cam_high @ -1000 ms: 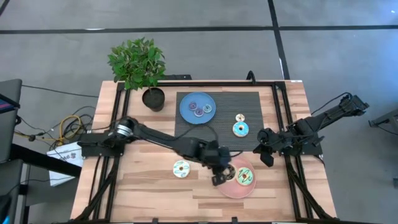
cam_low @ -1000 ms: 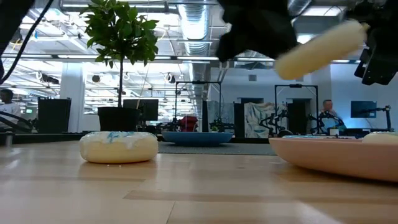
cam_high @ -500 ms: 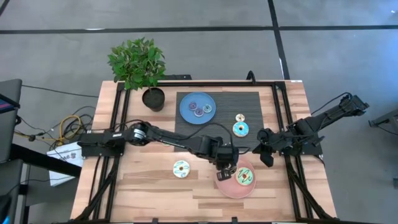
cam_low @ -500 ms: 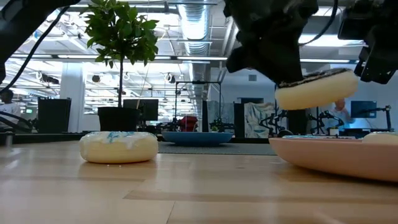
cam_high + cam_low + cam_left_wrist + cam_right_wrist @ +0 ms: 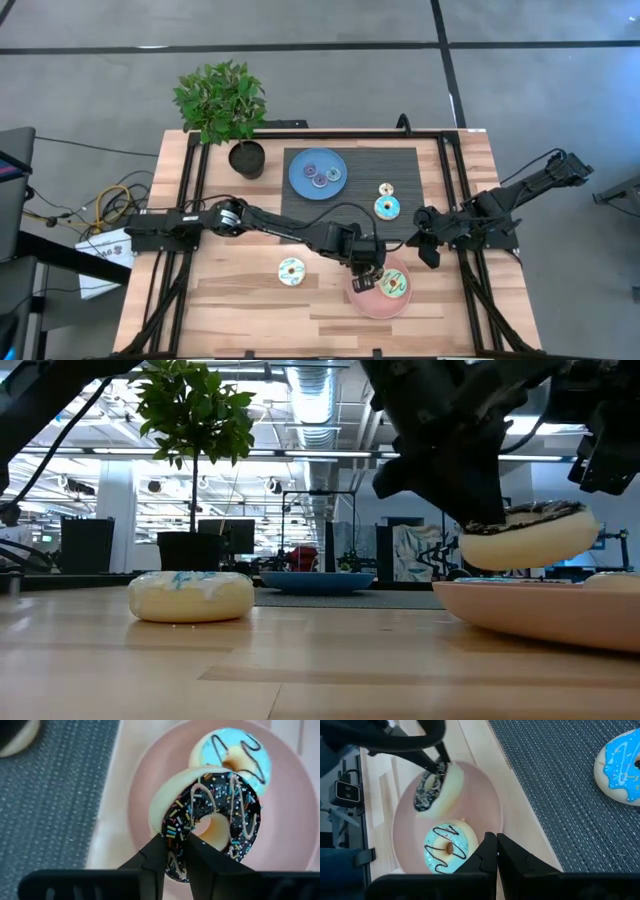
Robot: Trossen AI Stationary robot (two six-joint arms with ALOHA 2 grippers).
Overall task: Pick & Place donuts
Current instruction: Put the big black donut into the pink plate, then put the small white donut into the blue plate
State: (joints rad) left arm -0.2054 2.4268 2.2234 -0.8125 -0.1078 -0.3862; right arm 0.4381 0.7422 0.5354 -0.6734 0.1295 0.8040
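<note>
Tabletop [image 5: 240, 290]: wood, dark mat at rear. Pink plate [image 5: 295, 820] sat near the front edge, a light-blue donut [image 5: 231, 751] already on it. Left hand [image 5: 173, 851] pinched the dark-iced donut [image 5: 212, 817] by its rim, tilted just above the plate, probably for setting down beside the blue one. Right hand [image 5: 496, 851], fingers pressed together, waited near the plate. No legible writing.
</note>
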